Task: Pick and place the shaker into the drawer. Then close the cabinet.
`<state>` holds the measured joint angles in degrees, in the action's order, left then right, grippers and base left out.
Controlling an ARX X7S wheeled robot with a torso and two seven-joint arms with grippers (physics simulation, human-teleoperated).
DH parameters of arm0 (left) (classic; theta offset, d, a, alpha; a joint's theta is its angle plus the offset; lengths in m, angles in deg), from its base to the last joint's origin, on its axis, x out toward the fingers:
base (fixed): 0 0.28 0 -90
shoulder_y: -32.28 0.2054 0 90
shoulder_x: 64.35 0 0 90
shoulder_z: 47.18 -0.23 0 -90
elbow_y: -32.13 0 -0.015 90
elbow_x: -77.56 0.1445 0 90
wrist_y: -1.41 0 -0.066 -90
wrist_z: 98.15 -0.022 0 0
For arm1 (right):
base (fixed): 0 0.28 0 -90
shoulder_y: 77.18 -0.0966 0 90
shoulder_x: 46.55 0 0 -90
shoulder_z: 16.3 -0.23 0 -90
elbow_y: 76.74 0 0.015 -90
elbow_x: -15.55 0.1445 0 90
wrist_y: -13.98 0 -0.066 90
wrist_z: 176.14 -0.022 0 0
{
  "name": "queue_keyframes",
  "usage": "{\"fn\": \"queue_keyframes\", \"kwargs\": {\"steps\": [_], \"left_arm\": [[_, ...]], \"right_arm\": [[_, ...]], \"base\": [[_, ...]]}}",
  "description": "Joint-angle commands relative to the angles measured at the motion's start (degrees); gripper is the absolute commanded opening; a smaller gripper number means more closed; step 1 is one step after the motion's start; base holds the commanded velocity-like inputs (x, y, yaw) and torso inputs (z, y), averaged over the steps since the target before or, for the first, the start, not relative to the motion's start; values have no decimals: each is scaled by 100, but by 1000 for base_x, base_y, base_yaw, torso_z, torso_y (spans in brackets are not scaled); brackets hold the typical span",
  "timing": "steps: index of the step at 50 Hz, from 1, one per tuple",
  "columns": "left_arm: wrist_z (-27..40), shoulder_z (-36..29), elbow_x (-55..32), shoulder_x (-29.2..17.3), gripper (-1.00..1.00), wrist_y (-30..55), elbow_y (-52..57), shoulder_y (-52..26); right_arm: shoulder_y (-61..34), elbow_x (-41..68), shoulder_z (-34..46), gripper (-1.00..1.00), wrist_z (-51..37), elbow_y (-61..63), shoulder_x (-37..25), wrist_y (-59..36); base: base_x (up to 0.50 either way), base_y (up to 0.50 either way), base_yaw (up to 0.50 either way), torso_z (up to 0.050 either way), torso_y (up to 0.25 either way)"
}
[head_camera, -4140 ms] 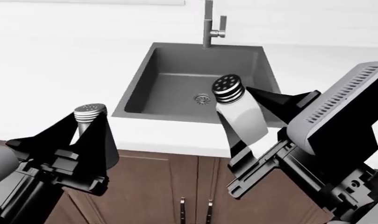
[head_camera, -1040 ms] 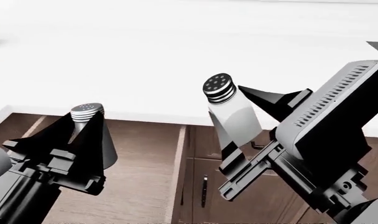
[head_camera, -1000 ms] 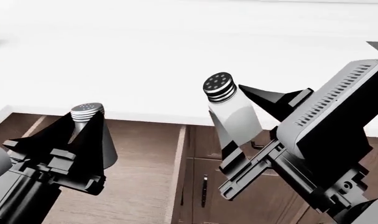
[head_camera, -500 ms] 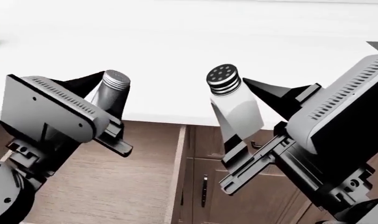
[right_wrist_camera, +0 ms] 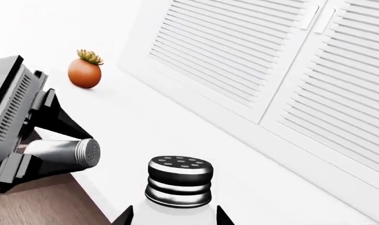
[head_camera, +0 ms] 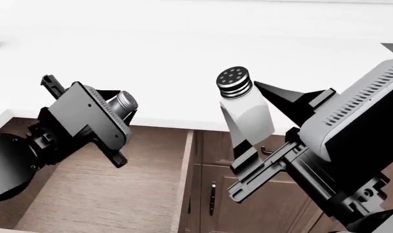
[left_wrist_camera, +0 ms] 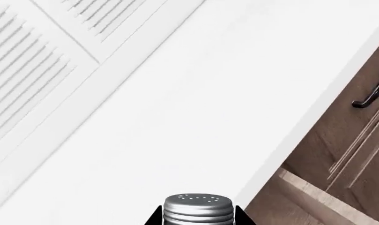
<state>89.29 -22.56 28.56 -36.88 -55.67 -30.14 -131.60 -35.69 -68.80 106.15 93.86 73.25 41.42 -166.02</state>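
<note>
We see the open drawer (head_camera: 118,194) below the front edge of the white counter (head_camera: 183,58); its wooden floor is bare where it shows. We count two shakers. The left gripper (head_camera: 122,114) pinches the silver-capped shaker (head_camera: 124,103), tilted over the drawer. The right gripper (head_camera: 267,116) pinches the black-capped shaker (head_camera: 243,104), held above the cabinet doors (head_camera: 242,184). Louvered panels (right_wrist_camera: 271,56) stand behind the counter, and one orange fruit (right_wrist_camera: 84,71) sits near its far left edge.

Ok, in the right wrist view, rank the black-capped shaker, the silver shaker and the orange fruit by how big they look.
1. Black-capped shaker, though it is nearest the camera.
2. Silver shaker.
3. Orange fruit, farthest away.
</note>
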Motion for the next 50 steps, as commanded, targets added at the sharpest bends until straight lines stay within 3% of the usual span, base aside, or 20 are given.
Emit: {"fn": "queue_keyframes", "kwargs": {"steps": [1,7,21,35,50], "left_arm": [[-721,-471,321,-150,-100,162,-189,171],[-823,-656,463,-174,-100,242,-150,285],[-1046,-959,1051,549,-100,600,-1314,157],[-547,-1199,981,1052,-100,503,-1699,974],[-396,-1247,922,1597,-100,225,-2954,1637]], "right_arm": [[32,-115,13,-100,0,0,51,4],[62,-157,29,-100,0,0,87,5],[98,-213,18,-100,0,0,124,7],[153,-294,27,-100,0,1,116,8],[254,-528,124,-100,0,1,189,20]], "base": [[0,0,0,0,0],[0,0,0,2,0],[0,0,0,0,1],[0,0,0,0,0],[0,0,0,0,1]]}}
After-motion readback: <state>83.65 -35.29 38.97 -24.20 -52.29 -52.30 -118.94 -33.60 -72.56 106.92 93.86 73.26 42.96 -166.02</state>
